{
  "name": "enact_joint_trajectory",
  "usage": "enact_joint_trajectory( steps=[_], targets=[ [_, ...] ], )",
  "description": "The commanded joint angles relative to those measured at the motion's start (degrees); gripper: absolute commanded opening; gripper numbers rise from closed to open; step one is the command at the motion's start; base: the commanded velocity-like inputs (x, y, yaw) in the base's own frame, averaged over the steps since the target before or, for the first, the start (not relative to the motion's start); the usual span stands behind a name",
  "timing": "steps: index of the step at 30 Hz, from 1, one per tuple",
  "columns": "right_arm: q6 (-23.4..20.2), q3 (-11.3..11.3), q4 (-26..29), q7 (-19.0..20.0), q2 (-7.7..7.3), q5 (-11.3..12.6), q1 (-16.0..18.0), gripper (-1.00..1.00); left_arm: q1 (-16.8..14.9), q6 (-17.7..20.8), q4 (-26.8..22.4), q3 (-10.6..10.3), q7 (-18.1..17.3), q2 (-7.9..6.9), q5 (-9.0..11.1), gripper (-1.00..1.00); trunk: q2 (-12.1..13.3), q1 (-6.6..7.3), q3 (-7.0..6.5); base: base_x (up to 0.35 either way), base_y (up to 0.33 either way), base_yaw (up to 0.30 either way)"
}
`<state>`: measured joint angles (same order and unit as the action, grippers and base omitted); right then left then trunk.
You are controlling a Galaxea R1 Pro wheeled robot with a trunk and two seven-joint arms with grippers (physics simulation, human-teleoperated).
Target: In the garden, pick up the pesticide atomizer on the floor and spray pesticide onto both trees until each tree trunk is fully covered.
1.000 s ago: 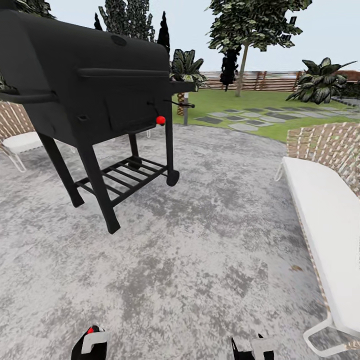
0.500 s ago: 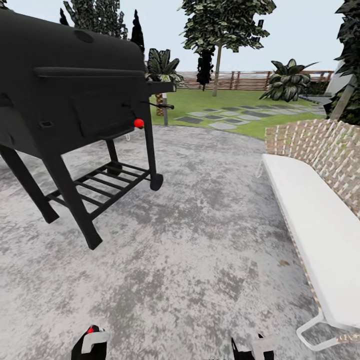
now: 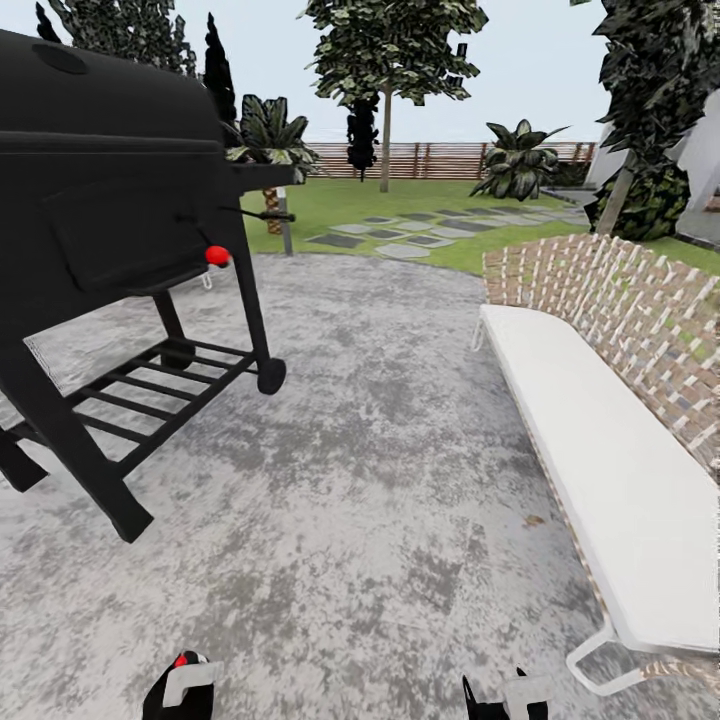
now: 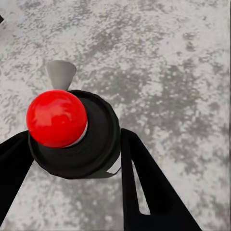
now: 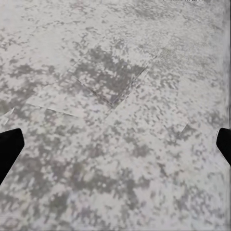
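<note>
Your view has swung right since a second ago: the black grill (image 3: 110, 230) now sits cut off at the left edge. Your left gripper (image 4: 72, 149) clamps the pesticide atomizer (image 4: 72, 132), its body hidden below the red cap. Your right gripper (image 5: 115, 144) hangs wide apart, empty over grey paving (image 5: 115, 96). A pale-trunked tree (image 3: 385, 140) stands far across the lawn (image 3: 340, 200).

Even, bright daylight with almost no cast shadows; renders are coarse and speckled, and the bench (image 3: 600, 450) stretches toward the edge.
</note>
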<state>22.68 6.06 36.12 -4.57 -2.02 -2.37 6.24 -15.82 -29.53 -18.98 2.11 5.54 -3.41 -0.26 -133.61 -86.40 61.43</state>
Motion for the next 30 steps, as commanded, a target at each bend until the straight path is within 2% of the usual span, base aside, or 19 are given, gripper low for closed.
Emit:
enact_joint_trajectory(
  steps=[1, 10, 22, 30],
  targets=[
    [0.00, 0.00, 0.00, 0.00, 0.00, 0.00, 0.00, 1.00, 0.00, 0.00, -0.01, 0.00, 0.00, -0.01, -0.01, -1.00, 0.00, 0.00, 0.00, 0.330, 0.029, -0.261],
    [-0.02, 0.08, 0.01, 0.17, 0.00, -0.05, 0.00, 1.00, 0.00, 0.00, -0.01, 0.00, 0.09, -0.01, -0.01, -1.00, 0.00, 0.00, 0.00, 0.319, 0.149, -0.236],
    [-0.09, 0.23, -0.09, 0.35, 0.00, -0.17, 0.00, 1.00, 0.00, 0.02, 0.08, 0.00, 0.09, -0.01, -0.01, -1.00, 0.00, 0.00, 0.00, 0.323, 0.124, -0.019],
    [-0.09, 0.18, -0.06, 0.11, 0.00, -0.18, 0.00, 1.00, 0.00, 0.07, 0.08, -0.01, 0.07, -0.01, -0.01, -1.00, 0.00, 0.00, 0.00, 0.336, 0.025, 0.000]
  ],
)
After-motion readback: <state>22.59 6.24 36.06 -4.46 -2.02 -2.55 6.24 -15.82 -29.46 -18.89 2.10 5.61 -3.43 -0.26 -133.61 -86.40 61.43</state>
